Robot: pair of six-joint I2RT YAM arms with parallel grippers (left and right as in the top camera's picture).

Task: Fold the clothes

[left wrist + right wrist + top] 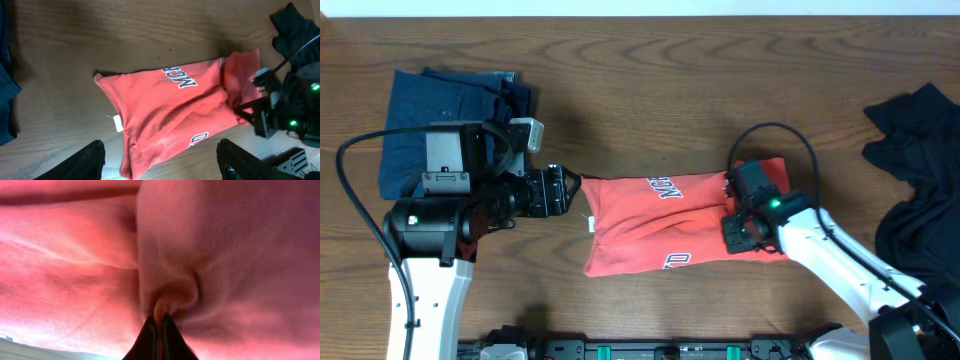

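A brown wood-grain tabletop (650,90) carries three garments. A coral-red T-shirt (655,225) with white-and-navy lettering lies folded and rumpled near the middle. A dark navy garment (420,110) sits folded at the far left, and a black garment (920,180) sprawls loosely at the right edge.

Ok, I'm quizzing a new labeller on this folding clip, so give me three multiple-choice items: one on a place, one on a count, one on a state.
1. The blue garment lies:
A. far left
B. centre
C. right edge

2. Garments in view:
A. two
B. three
C. five

3. The right hand is:
A. open, hovering
B. shut on the red shirt
C. out of view

Answers:
1. A, the overhead view shows it folded at far left.
2. B, blue, red, and a black garment.
3. B, the wrist view shows red fabric pinched.
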